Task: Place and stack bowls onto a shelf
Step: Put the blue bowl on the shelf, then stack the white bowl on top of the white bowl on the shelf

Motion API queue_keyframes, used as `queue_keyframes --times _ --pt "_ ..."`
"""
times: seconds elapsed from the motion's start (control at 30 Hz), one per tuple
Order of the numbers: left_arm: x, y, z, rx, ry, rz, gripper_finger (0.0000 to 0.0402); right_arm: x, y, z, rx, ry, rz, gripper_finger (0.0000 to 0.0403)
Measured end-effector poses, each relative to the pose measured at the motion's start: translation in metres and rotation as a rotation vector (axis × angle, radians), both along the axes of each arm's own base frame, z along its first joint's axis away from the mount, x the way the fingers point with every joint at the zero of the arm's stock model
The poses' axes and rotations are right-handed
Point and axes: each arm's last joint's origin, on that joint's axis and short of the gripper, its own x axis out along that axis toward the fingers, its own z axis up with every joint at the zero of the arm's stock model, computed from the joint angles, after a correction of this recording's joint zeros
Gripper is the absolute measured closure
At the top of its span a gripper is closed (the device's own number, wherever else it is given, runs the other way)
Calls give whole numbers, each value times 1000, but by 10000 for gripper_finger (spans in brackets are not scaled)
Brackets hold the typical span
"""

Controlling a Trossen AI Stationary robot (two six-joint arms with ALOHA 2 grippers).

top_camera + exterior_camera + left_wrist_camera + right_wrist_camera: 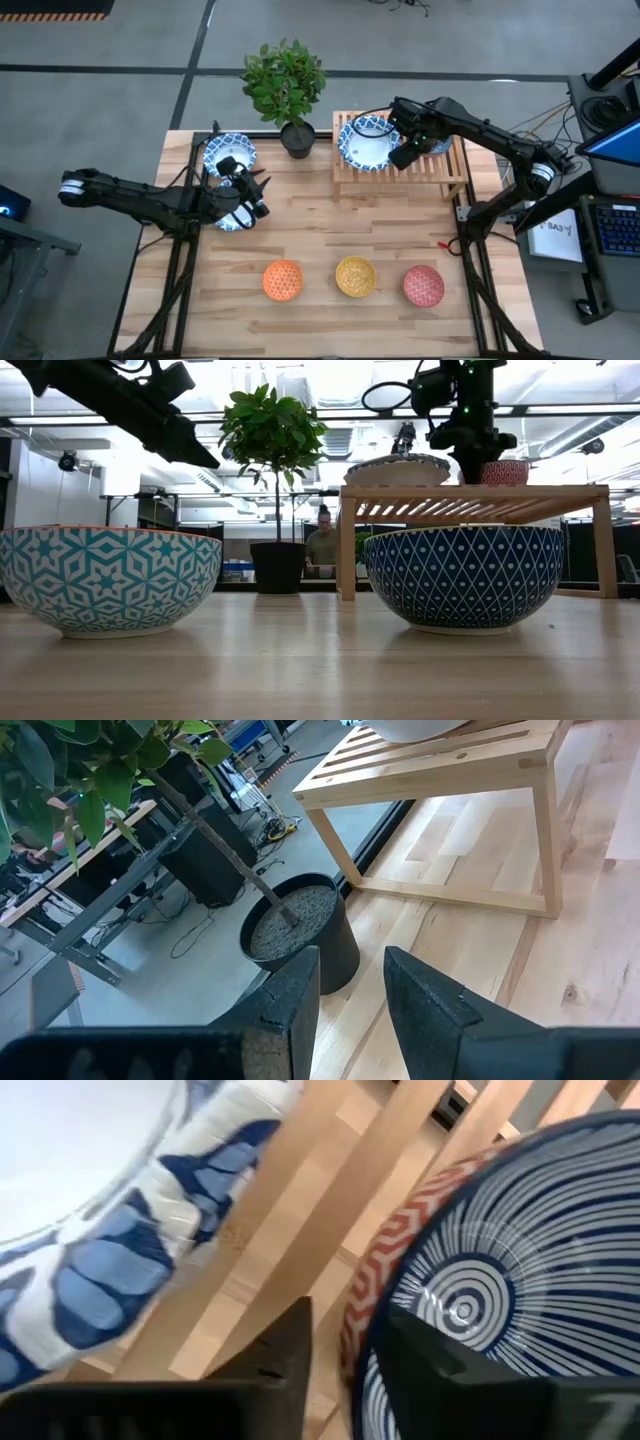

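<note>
- From above, the shelf [400, 160], a low rack of pale wooden slats, sits at the back right of the plank table [330, 240], just beside a potted plant [287, 85].
- A wide blue-and-white bowl [366, 141] with a white inside rests on the left part of the shelf; the right gripper [405, 152] hovers at its right edge, over the slats.
- The right wrist view alone shows what lies beside that gripper: a dark blue bowl [520, 1280] painted with thin white rays, its outside a red-and-white zigzag. The fingers [280, 1350] stand slightly apart with the rim between them; whether they pinch it I cannot tell.
- The level view shows the shelf's legs and open space beneath, plus the red bowl's rim [503, 471] peeking on top.
- The left gripper [252, 190] hangs over the left half of the table, near two more patterned bowls [229, 152]. Its wrist view shows the fingers [290, 1010] spread, nothing between them, facing the black pot [300, 925] filled with gravelly soil.
- Along the front edge stand three small bowls, well apart: orange [282, 280], yellow [355, 276], pink-red [423, 286], each finely textured.
- Only the level view shows their outsides close up: teal stars [105, 575] and navy lattice with dots [465, 575].
</note>
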Motion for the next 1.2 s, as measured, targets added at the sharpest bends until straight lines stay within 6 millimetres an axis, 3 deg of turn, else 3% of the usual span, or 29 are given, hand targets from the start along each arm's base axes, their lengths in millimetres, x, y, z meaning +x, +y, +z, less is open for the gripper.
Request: queue_keyframes --times 0.17,0.4,0.83,0.97,1.1,1.2 --pt "0 0 0 0 0 0 304 0 0 0 -1 -8 -28 251" --pt "0 0 -1 0 4 0 304 -2 2 5 -13 -24 -60 241" --pt "0 0 0 0 2 0 304 0 5 50 -129 -184 -56 241" --pt "0 0 0 -2 -1 1 304 7 27 71 -254 -365 28 241" --pt "0 0 0 -3 -2 2 304 5 60 95 -334 -564 148 241" --pt "0 0 0 -13 -13 6 304 5 89 100 -359 -664 251 241"
